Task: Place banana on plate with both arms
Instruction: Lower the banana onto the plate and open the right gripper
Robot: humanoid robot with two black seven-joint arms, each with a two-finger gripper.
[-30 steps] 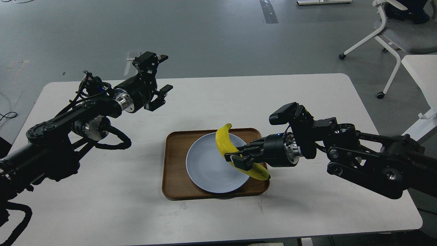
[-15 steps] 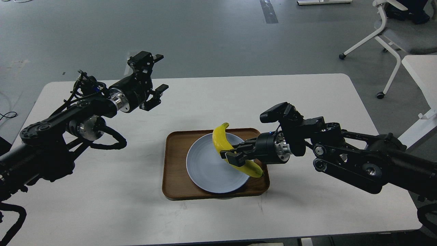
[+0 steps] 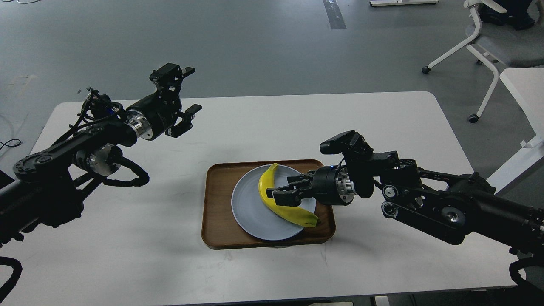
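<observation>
So we're looking down at a big white rounded-corner table (image 3: 255, 123) on a grey floor, with a white-framed office chair (image 3: 488, 42) way off past the far right corner. Our two black jointed arms come in from either side. The left arm (image 3: 63, 153) is raised over the far left part of the table, well apart from everything, and its gripper (image 3: 182, 95) has its fingers spread wide with nothing between them. The right arm (image 3: 446, 208) reaches in low from the right.

In the middle sits a rectangular brown wooden tray (image 3: 216, 212), and on it a round pale blue-grey plate (image 3: 248, 208). The curved bright yellow banana (image 3: 272, 199) is across the right half of the plate, greenish stem pointing away from us, dark tip sticking out just past the plate's near right rim over the tray. Our right gripper (image 3: 285, 193) is open over the banana's middle, no longer holding it. The banana is resting on the plate.
</observation>
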